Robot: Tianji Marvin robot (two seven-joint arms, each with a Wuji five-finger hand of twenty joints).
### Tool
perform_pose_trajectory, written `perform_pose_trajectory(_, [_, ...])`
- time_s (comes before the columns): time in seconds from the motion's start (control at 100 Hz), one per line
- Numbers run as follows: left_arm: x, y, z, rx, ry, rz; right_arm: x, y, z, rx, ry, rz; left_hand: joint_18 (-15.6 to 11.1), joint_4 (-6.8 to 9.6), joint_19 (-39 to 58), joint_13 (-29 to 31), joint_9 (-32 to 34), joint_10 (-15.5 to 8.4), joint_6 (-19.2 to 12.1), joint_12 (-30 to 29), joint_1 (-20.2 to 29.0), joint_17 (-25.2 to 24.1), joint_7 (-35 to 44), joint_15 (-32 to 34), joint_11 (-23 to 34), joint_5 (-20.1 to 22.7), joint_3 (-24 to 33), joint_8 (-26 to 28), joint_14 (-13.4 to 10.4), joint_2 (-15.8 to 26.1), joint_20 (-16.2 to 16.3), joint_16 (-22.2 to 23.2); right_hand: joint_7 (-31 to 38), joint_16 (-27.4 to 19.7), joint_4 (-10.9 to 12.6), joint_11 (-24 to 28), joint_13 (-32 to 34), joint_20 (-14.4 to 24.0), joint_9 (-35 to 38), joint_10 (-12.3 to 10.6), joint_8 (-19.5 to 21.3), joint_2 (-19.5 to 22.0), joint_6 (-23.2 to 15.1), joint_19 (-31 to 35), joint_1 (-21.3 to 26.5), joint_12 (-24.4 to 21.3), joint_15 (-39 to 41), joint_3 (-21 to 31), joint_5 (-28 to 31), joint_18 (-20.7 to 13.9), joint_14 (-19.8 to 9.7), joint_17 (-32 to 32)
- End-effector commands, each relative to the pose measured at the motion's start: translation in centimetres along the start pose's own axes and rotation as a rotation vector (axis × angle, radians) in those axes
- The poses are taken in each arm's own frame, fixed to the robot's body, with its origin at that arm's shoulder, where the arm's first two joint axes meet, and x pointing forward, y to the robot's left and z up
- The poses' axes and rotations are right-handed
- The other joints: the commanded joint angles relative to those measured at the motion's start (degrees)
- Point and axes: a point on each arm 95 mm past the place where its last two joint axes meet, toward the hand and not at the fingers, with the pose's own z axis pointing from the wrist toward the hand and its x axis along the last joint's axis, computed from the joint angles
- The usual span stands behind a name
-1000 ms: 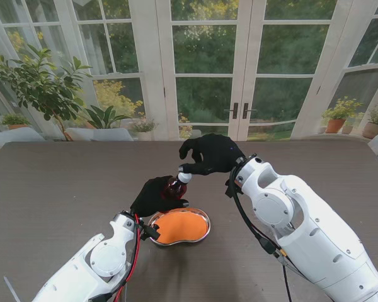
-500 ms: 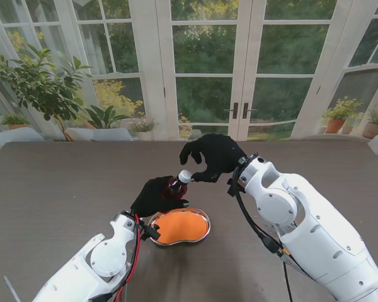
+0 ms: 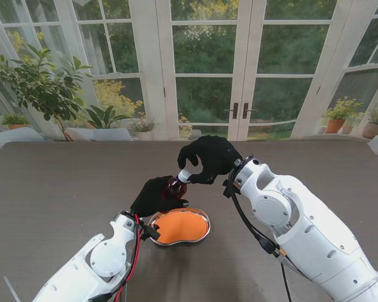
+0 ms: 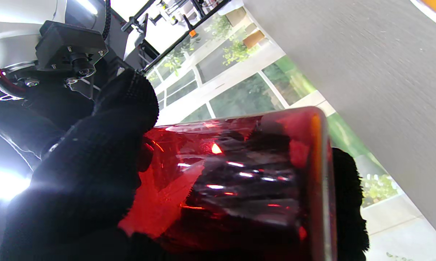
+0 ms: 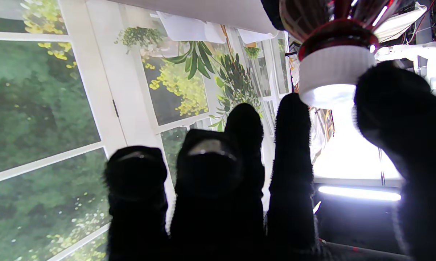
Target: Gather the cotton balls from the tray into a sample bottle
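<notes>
My left hand, in a black glove, is shut on a dark red sample bottle and holds it tilted just beyond the tray. The left wrist view shows the bottle filling my left hand. A white cap sits on the bottle's neck. My right hand reaches over it, thumb and forefinger closed on the cap; its other fingers stay spread. The kidney-shaped metal tray has an orange inside. I see no cotton balls in it.
The dark table stretches out to both sides. Tall glass doors and potted plants stand behind its far edge. Cables hang along my right forearm.
Half a second ago my right fingers were a little higher; now they have dipped slightly at the cap. The left hand and bottle stay put.
</notes>
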Motion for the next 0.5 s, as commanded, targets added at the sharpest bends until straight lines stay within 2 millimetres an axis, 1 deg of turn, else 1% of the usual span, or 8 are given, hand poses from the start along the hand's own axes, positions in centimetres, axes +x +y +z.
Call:
perform_pose_trajectory(0.0, [0.19, 0.23, 0.08, -0.014, 0.004, -0.007, 0.27, -0.31, 0.1, 0.016, 0.011, 0.004, -1.06, 0.58, -0.02, -0.29, 3.12, -4.95, -12.65, -0.66, 9.0, -2.4, 3.96, 1.01, 0.4, 7.09, 7.88, 1.12, 1.67, 13.19, 0.31, 0.69, 1.0, 1.14, -1.62, 1.39, 0.98, 0.3, 1.53, -1.64, -0.34, -3.06, -1.01, 1.18, 1.18, 0.94, 1.8, 4.34, 1.16, -1.25, -1.82, 0.56])
perform_pose_trajectory(0.21, [0.19, 0.22, 0.05, -0.014, 0.003, -0.008, 0.36, -0.41, 0.13, 0.02, 0.016, 0.012, -0.96, 0.58, -0.05, -0.29, 3.12, -4.81, -12.52, -0.78, 9.04, -2.44, 3.9, 1.03, 0.37, 7.01, 7.84, 1.09, 1.69, 13.26, 0.3, 0.71, 1.93, 1.53, -1.66, 1.4, 0.99, 0.28, 3.11, -1.71, 0.31, -2.02, -0.15, 1.48, 1.64, 1.13, 3.31, 4.04, 3.59, -1.05, -1.63, 1.05])
perform_pose_trajectory(0.27, [0.19, 0.22, 0.06, -0.014, 0.003, -0.008, 0.37, -0.4, 0.15, 0.023, 0.015, 0.013, -0.95, 0.59, -0.06, -0.32, 3.13, -4.81, -12.45, -0.83, 9.04, -2.43, 3.89, 1.01, 0.37, 7.06, 7.83, 1.08, 1.85, 13.27, 0.3, 0.7, 2.34, 1.69, -4.07, 1.34, 0.95, 0.23, 3.68, -1.73, -1.02, -1.73, 0.15, 1.68, 1.91, 1.33, 4.2, 3.6, 4.07, -1.0, -1.61, 1.25])
perform_pose_trajectory(0.3, [0.19, 0.22, 0.06, -0.014, 0.003, -0.009, 0.37, -0.39, 0.16, 0.025, 0.014, 0.013, -0.94, 0.59, -0.07, -0.32, 3.2, -4.77, -12.47, -0.84, 9.07, -2.45, 3.88, 1.02, 0.4, 7.04, 7.83, 1.07, 1.78, 13.26, 0.3, 0.7, 3.41, 1.76, -6.35, 1.36, 0.91, 0.21, 3.98, -1.71, -2.64, -1.63, 0.21, 1.76, 2.23, 1.45, 4.74, 3.37, 4.28, -0.88, -1.43, 1.28])
perform_pose_trajectory(0.32, [0.19, 0.22, 0.06, -0.014, 0.003, -0.009, 0.38, -0.38, 0.17, 0.026, 0.014, 0.013, -0.93, 0.58, -0.08, -0.31, 3.16, -4.78, -12.53, -0.85, 9.03, -2.46, 3.89, 1.02, 0.39, 7.06, 7.81, 1.08, 1.75, 13.25, 0.3, 0.7, 5.61, 1.77, -8.51, 1.41, 0.91, 0.2, 4.31, -1.72, -5.42, -1.56, 0.4, 1.86, 2.49, 1.6, 5.14, 3.21, 4.43, -0.82, -1.46, 1.34])
perform_pose_trajectory(0.36, [0.19, 0.21, 0.06, -0.014, 0.003, -0.009, 0.39, -0.38, 0.18, 0.028, 0.012, 0.014, -0.95, 0.59, -0.08, -0.31, 3.14, -4.83, -12.54, -0.86, 9.05, -2.46, 3.89, 1.03, 0.38, 7.06, 7.82, 1.08, 1.71, 13.28, 0.3, 0.7, 6.11, 1.82, -9.0, 1.48, 0.91, 0.21, 4.56, -1.6, -5.82, -1.39, 0.56, 1.91, 2.33, 1.64, 5.31, 2.92, 4.7, -0.76, -1.4, 1.39])
perform_pose_trajectory(0.42, [0.2, 0.2, 0.06, -0.014, 0.003, -0.01, 0.41, -0.4, 0.21, 0.031, 0.008, 0.016, -0.9, 0.6, -0.08, -0.29, 3.17, -4.76, -12.49, -0.88, 9.06, -2.48, 3.89, 1.02, 0.4, 7.07, 7.81, 1.08, 1.86, 13.25, 0.3, 0.7, 8.37, 2.02, -11.45, 1.58, 0.9, 0.33, 5.24, -1.46, -7.12, 0.08, 1.24, 2.2, 2.69, 1.7, 6.1, 1.95, 5.18, -0.4, -0.95, 1.58])
perform_pose_trajectory(0.49, [0.21, 0.2, 0.07, -0.013, 0.003, -0.01, 0.46, -0.45, 0.28, 0.035, 0.005, 0.016, -0.86, 0.61, -0.09, -0.34, 3.18, -4.78, -12.52, -0.9, 9.09, -2.47, 3.89, 1.0, 0.41, 7.1, 7.83, 1.08, 1.79, 13.24, 0.3, 0.69, 9.08, 2.17, -11.68, 1.66, 0.92, 0.36, 5.78, -1.52, -7.65, 1.4, 2.5, 2.36, 2.21, 1.73, 6.57, 1.64, 5.66, -0.33, -0.97, 1.74])
